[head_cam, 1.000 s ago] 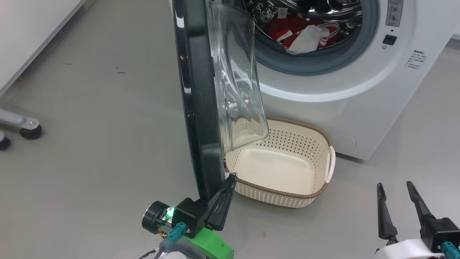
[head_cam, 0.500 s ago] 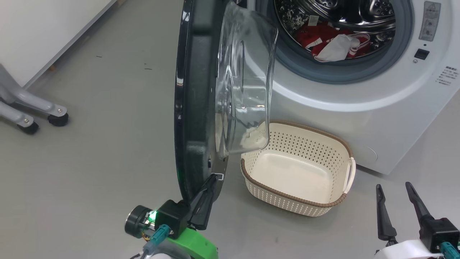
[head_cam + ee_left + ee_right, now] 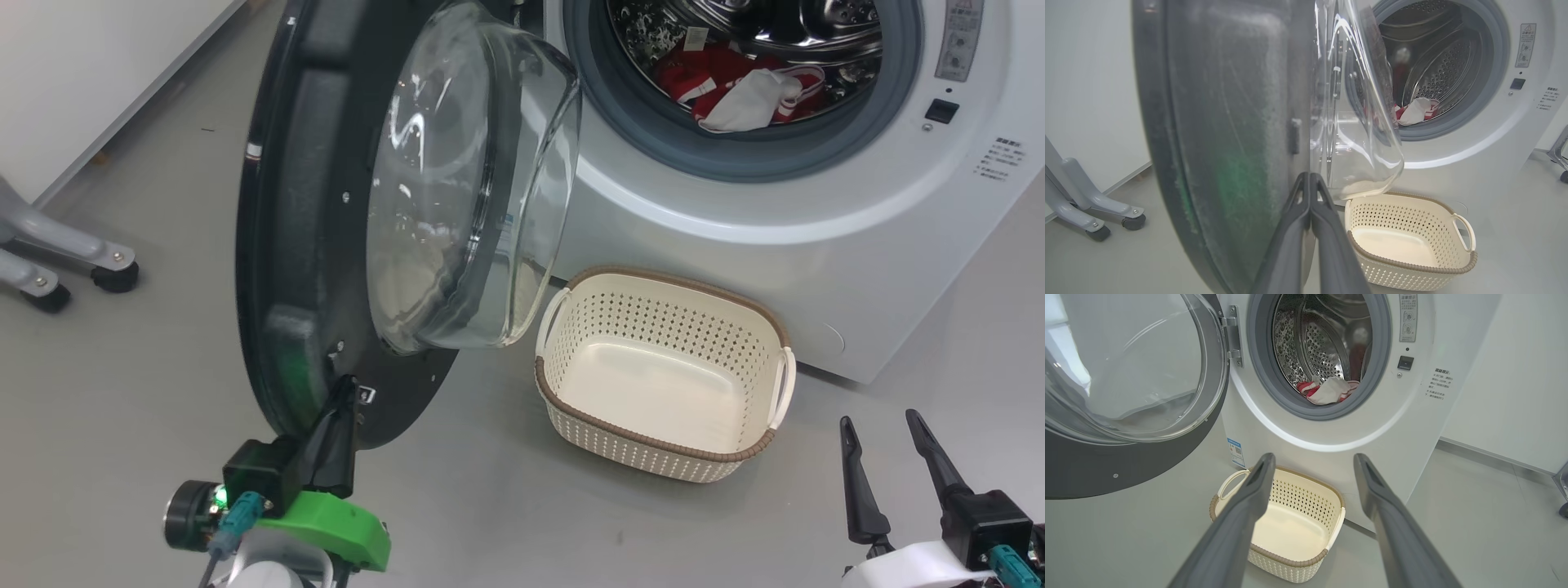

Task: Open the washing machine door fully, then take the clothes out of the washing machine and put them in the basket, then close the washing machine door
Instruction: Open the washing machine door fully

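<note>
The washing machine door (image 3: 302, 245) stands swung out to the left, its clear glass bowl (image 3: 457, 188) facing the washing machine (image 3: 735, 212). My left gripper (image 3: 347, 392) is shut, with its tips against the door's inner lower rim beside the latch; they also show in the left wrist view (image 3: 1306, 176). Red and white clothes (image 3: 735, 82) lie in the drum. They show in the right wrist view too (image 3: 1327, 390). The cream basket (image 3: 653, 441) sits on the floor below the drum opening, with nothing in it. My right gripper (image 3: 878, 418) is open at the lower right, apart from everything.
Grey wheeled legs (image 3: 73, 261) stand on the floor at the left by a white wall panel. Another castor (image 3: 1564, 508) shows at the far right. The door's metal hinge (image 3: 1233, 335) is on the machine's left side. Grey floor lies open in front of the basket.
The door has swung further out to the left, and my left gripper has moved left with it, still shut. The head view has shifted. The right gripper has stayed put.
</note>
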